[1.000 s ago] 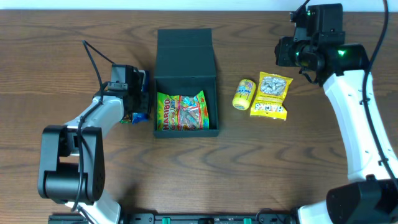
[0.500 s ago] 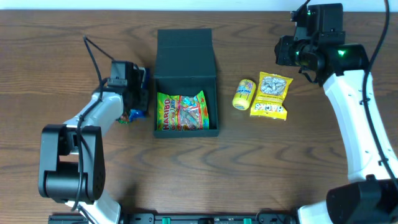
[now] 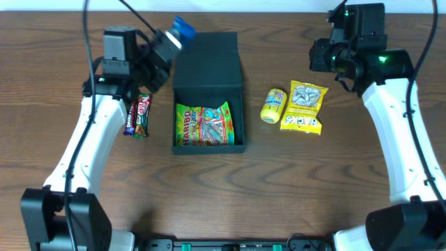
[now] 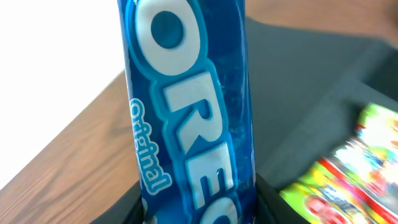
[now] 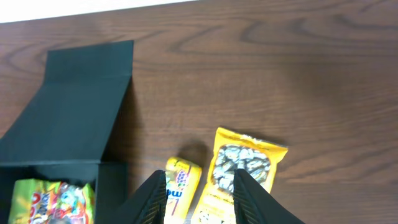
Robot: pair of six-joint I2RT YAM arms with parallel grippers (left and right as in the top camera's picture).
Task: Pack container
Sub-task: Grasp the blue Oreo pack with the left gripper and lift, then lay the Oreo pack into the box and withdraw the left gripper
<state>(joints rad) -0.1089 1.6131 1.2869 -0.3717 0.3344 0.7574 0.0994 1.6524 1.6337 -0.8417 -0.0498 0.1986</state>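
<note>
Container (image 3: 208, 66) sits open mid-table, its lid flap laid back on the far side and a gummy bag (image 3: 204, 125) inside. Left gripper (image 3: 166, 45) hangs over its far-left corner, jaws clamped on a blue Oreo pack (image 4: 186, 106); a candy bar (image 3: 138, 116) lies left of it. Right gripper (image 5: 198, 180) hovers far right near a seed packet (image 3: 304, 107), jaws apart and empty.

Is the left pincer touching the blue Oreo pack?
Touching. The left wrist view shows the Oreo pack wedged between the two dark fingers of the left pincer at the frame's bottom.
</note>
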